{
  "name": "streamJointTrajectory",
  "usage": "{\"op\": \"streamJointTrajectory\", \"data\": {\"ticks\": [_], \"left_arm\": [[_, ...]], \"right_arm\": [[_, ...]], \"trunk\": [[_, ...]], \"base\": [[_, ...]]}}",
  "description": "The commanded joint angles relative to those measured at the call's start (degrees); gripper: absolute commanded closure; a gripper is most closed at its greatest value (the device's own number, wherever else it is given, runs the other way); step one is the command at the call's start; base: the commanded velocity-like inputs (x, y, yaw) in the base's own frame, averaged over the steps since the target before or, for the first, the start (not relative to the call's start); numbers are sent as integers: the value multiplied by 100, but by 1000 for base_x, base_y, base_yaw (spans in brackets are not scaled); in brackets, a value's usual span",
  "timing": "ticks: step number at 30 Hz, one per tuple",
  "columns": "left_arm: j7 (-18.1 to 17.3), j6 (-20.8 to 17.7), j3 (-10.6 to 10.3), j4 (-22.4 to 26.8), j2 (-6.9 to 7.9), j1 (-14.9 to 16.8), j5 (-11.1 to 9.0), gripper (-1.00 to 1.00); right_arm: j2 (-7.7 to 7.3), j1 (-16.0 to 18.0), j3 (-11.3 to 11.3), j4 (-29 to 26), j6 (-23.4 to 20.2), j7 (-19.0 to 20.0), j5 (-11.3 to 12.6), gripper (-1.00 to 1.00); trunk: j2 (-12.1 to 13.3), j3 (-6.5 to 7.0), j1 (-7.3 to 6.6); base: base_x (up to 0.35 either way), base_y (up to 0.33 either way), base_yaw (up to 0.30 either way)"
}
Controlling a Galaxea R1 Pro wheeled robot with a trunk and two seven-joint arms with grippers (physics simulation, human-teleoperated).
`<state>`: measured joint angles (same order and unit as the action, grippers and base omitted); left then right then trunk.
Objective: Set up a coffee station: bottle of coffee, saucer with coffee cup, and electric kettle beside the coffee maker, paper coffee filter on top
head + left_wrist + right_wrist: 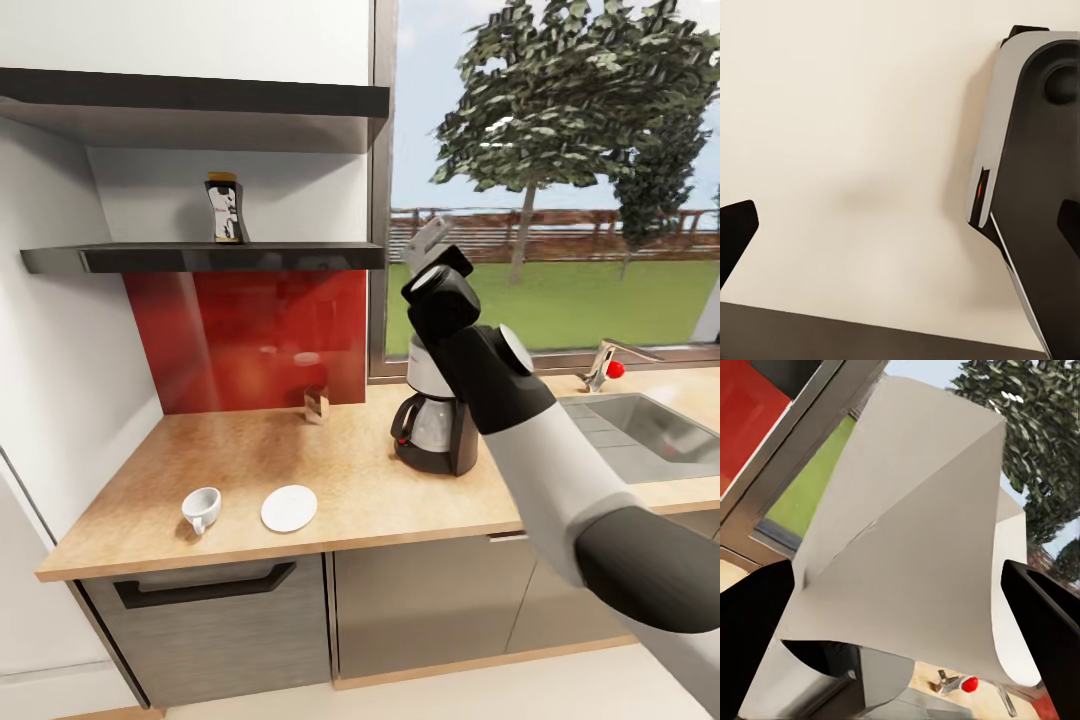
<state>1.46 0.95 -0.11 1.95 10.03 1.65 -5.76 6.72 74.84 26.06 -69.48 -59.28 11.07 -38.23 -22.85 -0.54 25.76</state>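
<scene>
Carrying paper coffee filter (907, 555) toward coffee maker (436, 428) on kitchen countertop (330, 500): right gripper (432, 245) holds it just above machine, jaws closed on paper. Judged next: lower, centre over top, release. Left jaws: can't tell

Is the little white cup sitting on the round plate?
Apart. In the head view the coffee cup stands on the kitchen countertop beside the saucer, bare wood showing between them.
</scene>
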Motion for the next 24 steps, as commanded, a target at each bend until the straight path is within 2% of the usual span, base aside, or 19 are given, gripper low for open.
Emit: {"op": "streamJointTrajectory", "data": {"ticks": [1, 3, 7, 10, 17, 24], "left_arm": [[4, 8, -7, -2, 1, 2, -58, -100], [4, -5, -7, -2, 3, 2, -57, -100], [4, -34, -7, -10, -7, 2, -57, -100], [4, -42, -7, -11, -15, 2, -57, -100], [4, -56, -8, -11, -18, 2, -57, -100], [11, -64, -8, -11, -15, 2, -57, -100]], "right_arm": [[-10, 4, 25, 0, -22, 53, -62, 100], [-26, 4, 47, 14, -22, 54, -62, 100], [-171, 4, 64, 62, -22, 52, -56, 100], [-209, 4, 65, 347, -17, 41, -61, 100], [-224, 4, 61, 722, 286, 9, -69, 100], [-224, 4, 61, 811, 346, -7, -74, 100]], "trunk": [[-7, -6, 2], [-7, -6, 2], [-7, -6, 2], [-7, -6, 2], [-7, -6, 2], [-7, -6, 2]], "base": [[0, 0, 0], [0, 0, 0], [5, 0, 0], [129, 0, 0], [53, 0, 0], [178, 0, 0]]}}
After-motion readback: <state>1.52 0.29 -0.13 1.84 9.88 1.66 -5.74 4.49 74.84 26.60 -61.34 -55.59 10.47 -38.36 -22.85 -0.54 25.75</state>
